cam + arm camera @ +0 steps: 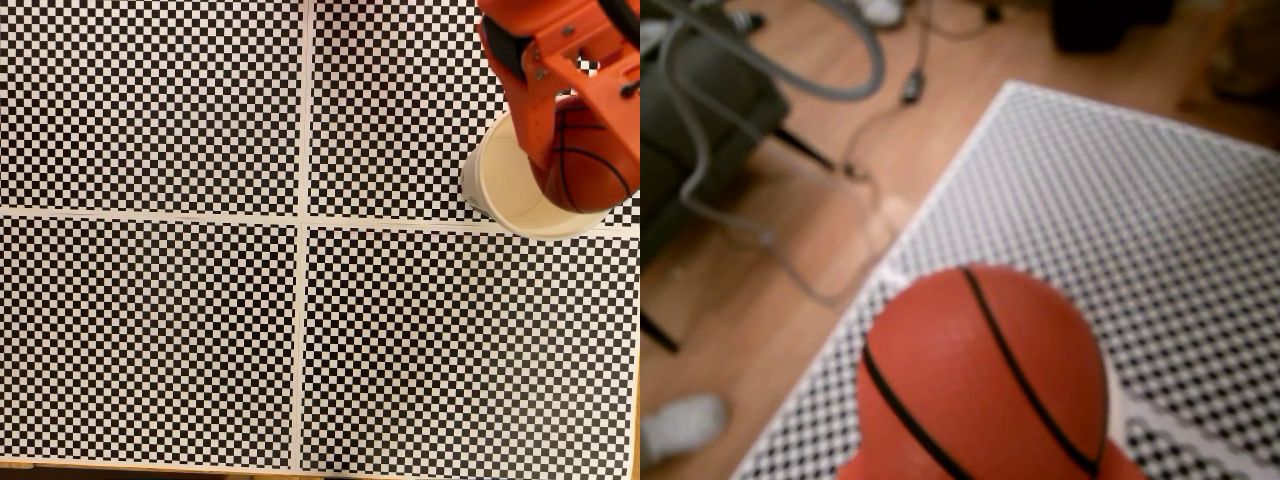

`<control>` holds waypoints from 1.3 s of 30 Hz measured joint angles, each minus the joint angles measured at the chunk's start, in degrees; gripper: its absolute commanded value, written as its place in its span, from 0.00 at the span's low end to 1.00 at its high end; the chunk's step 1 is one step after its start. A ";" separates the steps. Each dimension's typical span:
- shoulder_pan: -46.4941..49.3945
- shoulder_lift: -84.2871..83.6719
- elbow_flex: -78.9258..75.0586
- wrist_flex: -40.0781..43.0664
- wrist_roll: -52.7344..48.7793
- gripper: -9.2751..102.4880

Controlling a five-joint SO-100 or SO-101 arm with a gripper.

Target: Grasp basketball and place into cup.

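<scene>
Fixed view: at the far right the cup [500,185] stands on the checkered table [200,330], and the ball [590,165] is held by the gripper [580,150] directly over its mouth, jaws closed on it, release pending.

The boxy orange plastic two-finger gripper [578,150] reaches down from the far right corner in the fixed view, its fingers clamped around the small orange-red basketball [590,160].
</scene>
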 measured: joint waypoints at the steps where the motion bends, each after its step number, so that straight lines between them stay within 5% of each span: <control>1: -0.44 0.00 0.00 0.00 0.18 0.23; 17: -0.79 -3.16 0.00 -3.08 0.88 0.54; 23: -1.49 -3.34 0.00 -3.16 1.85 0.55; 29: -1.23 -3.34 0.26 -3.16 2.72 0.44; 35: 0.79 -1.67 0.53 -3.16 3.78 0.10; 39: 4.31 -0.88 0.53 -3.16 3.25 0.08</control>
